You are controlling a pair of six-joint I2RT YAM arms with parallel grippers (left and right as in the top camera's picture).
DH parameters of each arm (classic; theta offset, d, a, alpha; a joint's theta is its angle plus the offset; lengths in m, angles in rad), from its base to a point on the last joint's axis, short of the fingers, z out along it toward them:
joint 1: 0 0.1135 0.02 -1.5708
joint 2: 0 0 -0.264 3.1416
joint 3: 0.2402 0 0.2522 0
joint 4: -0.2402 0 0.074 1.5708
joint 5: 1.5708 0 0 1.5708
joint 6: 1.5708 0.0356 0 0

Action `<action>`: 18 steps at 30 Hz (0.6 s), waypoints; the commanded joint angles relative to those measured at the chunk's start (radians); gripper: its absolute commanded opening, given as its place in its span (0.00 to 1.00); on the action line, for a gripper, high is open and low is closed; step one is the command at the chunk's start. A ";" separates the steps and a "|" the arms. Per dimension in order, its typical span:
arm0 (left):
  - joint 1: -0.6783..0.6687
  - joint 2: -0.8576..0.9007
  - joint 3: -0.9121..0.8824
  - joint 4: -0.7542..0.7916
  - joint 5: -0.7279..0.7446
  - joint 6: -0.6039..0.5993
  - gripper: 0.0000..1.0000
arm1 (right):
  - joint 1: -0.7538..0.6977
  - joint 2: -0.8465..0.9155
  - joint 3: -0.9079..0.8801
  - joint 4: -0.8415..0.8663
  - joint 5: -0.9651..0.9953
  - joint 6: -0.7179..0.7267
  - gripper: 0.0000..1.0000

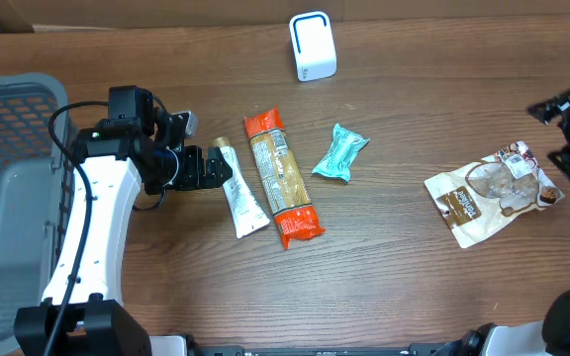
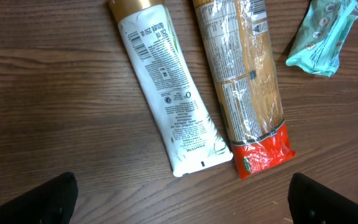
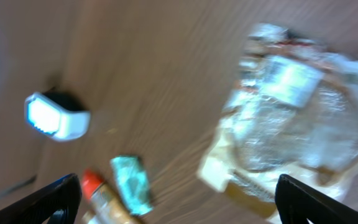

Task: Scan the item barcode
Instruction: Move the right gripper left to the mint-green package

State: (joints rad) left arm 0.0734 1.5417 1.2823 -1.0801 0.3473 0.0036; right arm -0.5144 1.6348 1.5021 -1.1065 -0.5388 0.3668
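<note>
Tube (image 2: 169, 93), likely light, squashy and slick, lies just ahead of the left gripper's (image 1: 209, 168) wide, empty jaws; pinch its middle. Right gripper (image 1: 562, 138) gapes empty too.

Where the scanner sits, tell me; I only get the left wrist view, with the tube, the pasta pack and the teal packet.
Observer: The white scanner stands near the far edge of the table, beyond the pasta pack.
Operator: Report the right arm.
Observer: The right gripper is open and holds nothing. It is just beside a brown pouch that lies flat.
Operator: Say what is left of my arm.
Observer: A grey basket sits at the left edge.
</note>
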 commanded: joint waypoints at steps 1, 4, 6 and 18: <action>-0.002 0.005 0.000 0.001 0.000 0.019 1.00 | 0.101 -0.055 0.077 0.003 -0.066 0.000 1.00; -0.003 0.005 0.000 0.001 0.000 0.019 1.00 | 0.194 -0.072 0.077 0.064 -0.066 0.001 1.00; -0.003 0.005 0.000 0.001 0.000 0.019 1.00 | 0.238 -0.072 0.077 0.091 -0.066 0.005 1.00; -0.002 0.005 0.000 0.001 0.000 0.019 0.99 | 0.455 -0.071 0.073 0.171 0.161 -0.006 1.00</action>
State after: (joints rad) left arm 0.0734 1.5417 1.2823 -1.0801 0.3473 0.0036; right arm -0.0624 1.5860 1.5581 -0.9154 -0.4507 0.3660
